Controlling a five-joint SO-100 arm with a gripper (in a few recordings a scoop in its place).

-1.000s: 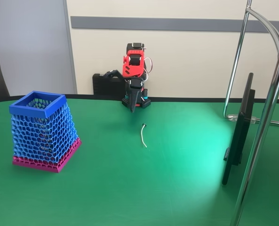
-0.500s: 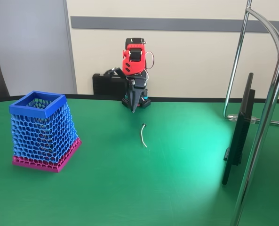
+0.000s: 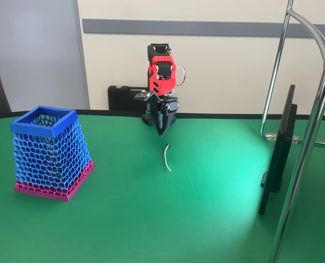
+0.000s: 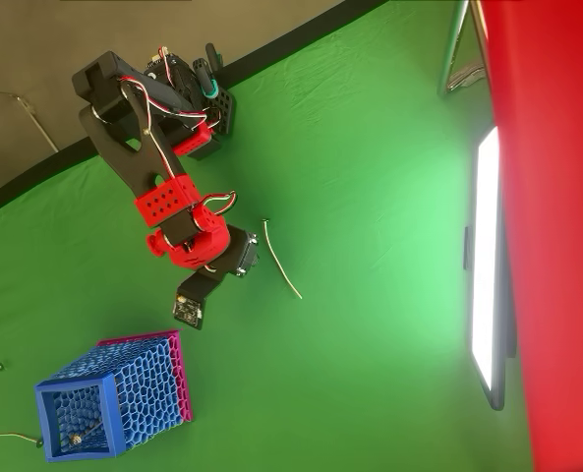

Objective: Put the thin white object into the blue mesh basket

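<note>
White strand (image 3: 166, 158) on green table (image 3: 206, 219), gripper (image 3: 161, 130) above

A lab: green-clothed table (image 3: 151, 219), metal stand (image 3: 310, 131), bare walls.

No text, label, brand, number or sign can be read in either view; the arm, basket and other surfaces carry no legible marking

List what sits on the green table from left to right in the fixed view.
Blue honeycomb-mesh basket with a magenta base → red and black robot arm → thin curved white strand → flat black screen seen edge-on → chrome tube stand.
</note>
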